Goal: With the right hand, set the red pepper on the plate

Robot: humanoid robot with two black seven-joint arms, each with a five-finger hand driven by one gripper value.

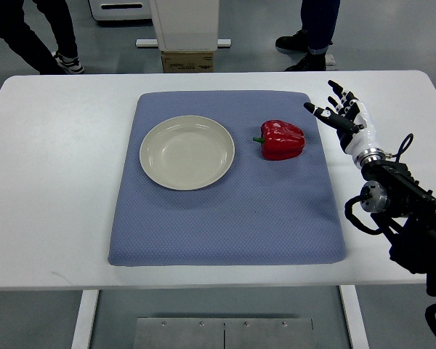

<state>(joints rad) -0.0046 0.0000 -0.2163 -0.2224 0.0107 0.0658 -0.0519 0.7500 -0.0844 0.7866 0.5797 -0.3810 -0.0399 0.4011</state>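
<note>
A white table (pixel 58 182) seen from steeply above, with a blue padded mat (pixel 225 233) laid across its middle, likely there to cushion the items and keep them from sliding. On the left half of the mat sits an empty cream plate (pixel 187 153). Just beside it to the right, not touching, a red pepper (pixel 282 139) lies on its side, its green stem pointing towards the plate. That leaves only a short path to carry the pepper, and puts it on the side nearest the working arm.

The robot's right hand (pixel 341 116) reaches in from the right edge on a black cabled arm and hovers over the mat's right border, near the pepper but apart from it. Its fingers are spread wide and hold nothing, seemingly readied for a grasp. The left arm is out of view. Legs and shoes of people stand beyond the far edge of the table
</note>
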